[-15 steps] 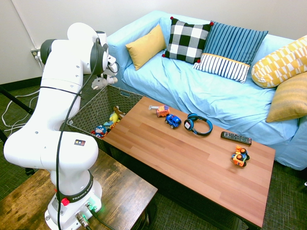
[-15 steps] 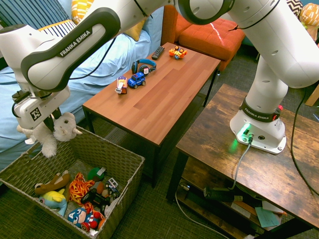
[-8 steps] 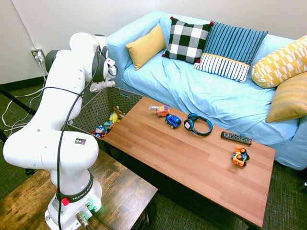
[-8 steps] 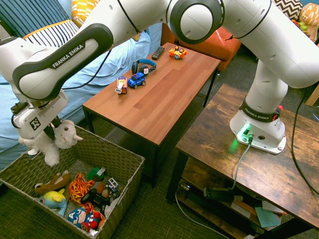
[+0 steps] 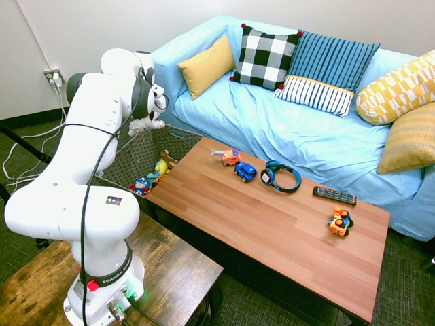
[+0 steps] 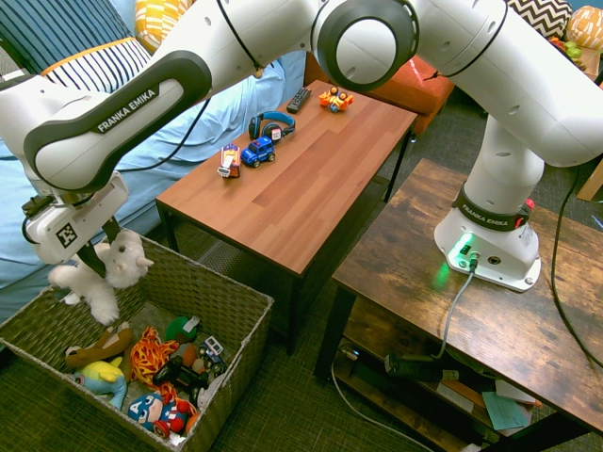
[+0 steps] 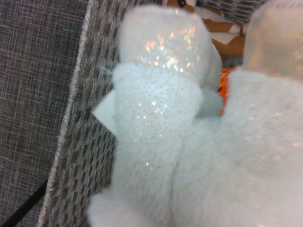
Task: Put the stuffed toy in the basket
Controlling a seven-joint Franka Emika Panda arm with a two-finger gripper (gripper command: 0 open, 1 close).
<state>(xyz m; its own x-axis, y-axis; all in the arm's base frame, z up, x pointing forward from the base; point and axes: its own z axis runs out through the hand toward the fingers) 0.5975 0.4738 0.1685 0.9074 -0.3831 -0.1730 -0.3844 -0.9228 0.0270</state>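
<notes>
The light blue sofa [image 5: 299, 129] is filling the back of the room, carrying a plain yellow cushion [image 5: 206, 66], a black-and-white checked cushion [image 5: 266, 57], a blue striped cushion [image 5: 328, 71] and two patterned yellow ones at its far end. In front of it the wooden coffee table [image 5: 272, 231] is bearing small toy cars [image 5: 238, 165], blue headphones [image 5: 281, 176], a black remote [image 5: 334, 195] and an orange toy vehicle [image 5: 340, 222]. Just beside the table's end, the basket [image 6: 57, 325] is sitting on the floor, already holding a heap of colourful soft toys [image 6: 151, 372] at its near end. The gripper [image 6: 94, 259] is pointing downward over the basket's far part. The stuffed toy [image 6: 99, 278] is hanging right under the gripper, its limbs dangling inside the basket's rim, above the other toys. The jaws are opening to let go of it. In the wrist view the white plush [image 7: 189, 142] is filling most of the picture, with the woven wall [image 7: 85, 142] beside it.
</notes>
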